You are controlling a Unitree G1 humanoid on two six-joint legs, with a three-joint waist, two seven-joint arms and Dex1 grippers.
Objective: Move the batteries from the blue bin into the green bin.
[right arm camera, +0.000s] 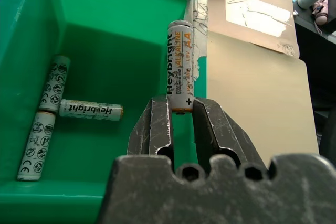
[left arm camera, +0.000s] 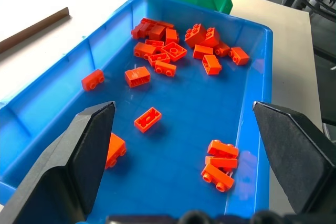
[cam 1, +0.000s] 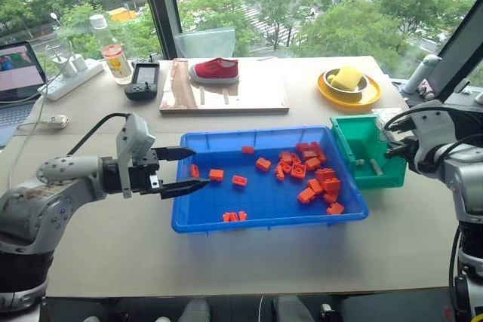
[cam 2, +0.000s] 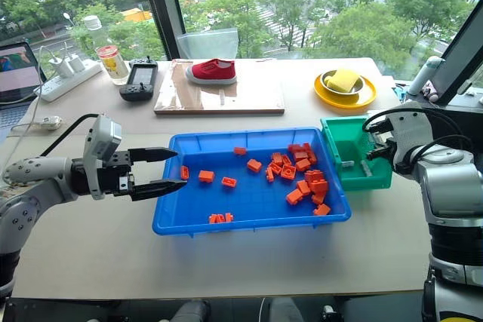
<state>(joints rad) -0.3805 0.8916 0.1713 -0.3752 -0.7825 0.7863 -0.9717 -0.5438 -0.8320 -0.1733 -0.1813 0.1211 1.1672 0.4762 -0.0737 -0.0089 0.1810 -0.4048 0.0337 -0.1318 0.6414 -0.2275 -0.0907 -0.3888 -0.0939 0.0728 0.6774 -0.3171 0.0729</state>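
**A:** Batteries — where do they lie? Three AA cells (right arm camera: 58,109) rest on the floor of the green bin (cam 1: 349,135); a fourth AA battery (right arm camera: 180,66) stands clamped by its plus end in the right pincer (right arm camera: 182,116), over the bin's right rim.

**B:** Right arm pose?

**A:** Reaches in from the robot's right, wrist angled downward, pincer at the green bin's outer wall. Jaws closed tight on the cell.

**B:** Left arm?

**A:** Stretched level over the tabletop (cam 1: 226,254), left pincer (cam 1: 187,170) at the near-left edge of the blue bin (cam 1: 264,220), jaws spread wide, holding nothing.

**B:** What sits in the blue bin?

**A:** Orange building blocks (cam 1: 311,170), most heaped toward the end touching the green bin, a few scattered singly (cam 1: 238,180), a small cluster (cam 1: 234,216) at the near wall. No cell visible among them.

**B:** Surroundings?

**A:** Yellow dish (cam 1: 349,96) with a yellow sponge (cam 1: 347,78) behind the green bin. Wooden board (cam 1: 226,90) carrying a red shoe (cam 1: 215,71). Handheld controller (cam 1: 142,81), bottle (cam 1: 112,50), power strip (cam 1: 72,77), laptop (cam 1: 16,81) at the far left.
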